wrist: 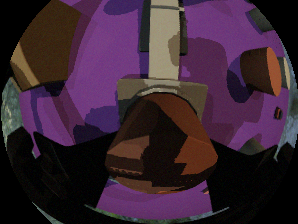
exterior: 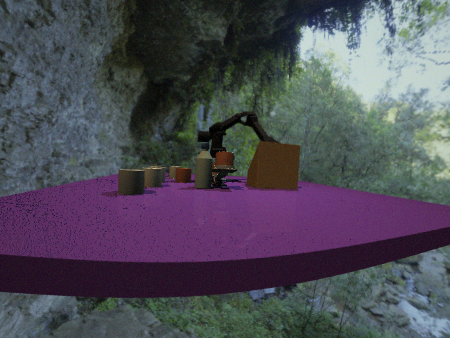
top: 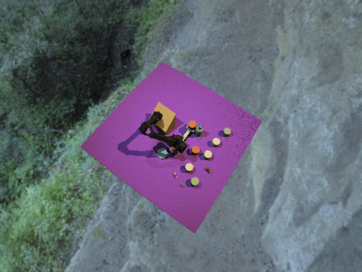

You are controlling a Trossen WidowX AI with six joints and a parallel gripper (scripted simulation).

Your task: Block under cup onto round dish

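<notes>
My gripper is shut on an orange-red cup, with a dark finger on each side. The cup is at the square end plate of the balance, whose pale beam runs away from it; whether it touches the plate is unclear. The other balance cup stands on the far end. The round dish lies beside the gripper, partly shaded. No block shows.
A bottle stands by the far cup. A separate orange-red cylinder and several cream cylinders stand to one side. A large orange box stands close to the arm.
</notes>
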